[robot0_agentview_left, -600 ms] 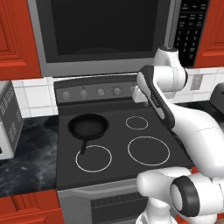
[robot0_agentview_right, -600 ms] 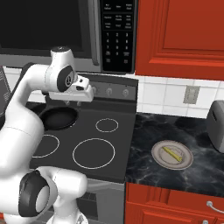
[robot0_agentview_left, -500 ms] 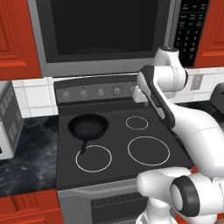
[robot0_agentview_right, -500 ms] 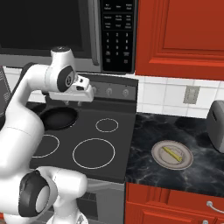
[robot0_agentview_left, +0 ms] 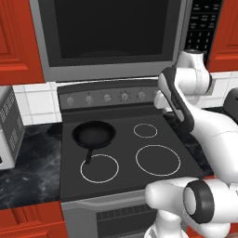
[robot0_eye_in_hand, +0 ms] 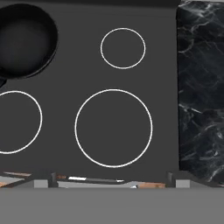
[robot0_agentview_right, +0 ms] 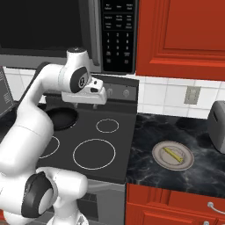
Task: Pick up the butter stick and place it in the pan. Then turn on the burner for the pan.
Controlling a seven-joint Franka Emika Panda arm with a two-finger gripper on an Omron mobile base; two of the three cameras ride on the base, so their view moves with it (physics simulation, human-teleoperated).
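Your gripper point(robot0_agentview_right: 97, 93) hung above the stove point(robot0_agentview_right: 88, 145) with its jaws wide and nothing in them. The pan point(robot0_agentview_left: 93, 134) sat on the stove's back left ring. The butter stick point(robot0_agentview_right: 172, 154) lay on a grey plate point(robot0_agentview_right: 185, 163) on the counter, right of the stove.

A flat black glass stovetop point(robot0_eye_in_hand: 87, 87) with white burner rings lies beneath the gripper; dark marbled stone counter point(robot0_eye_in_hand: 201, 87) (veined white) adjoins it at the gripper's right.
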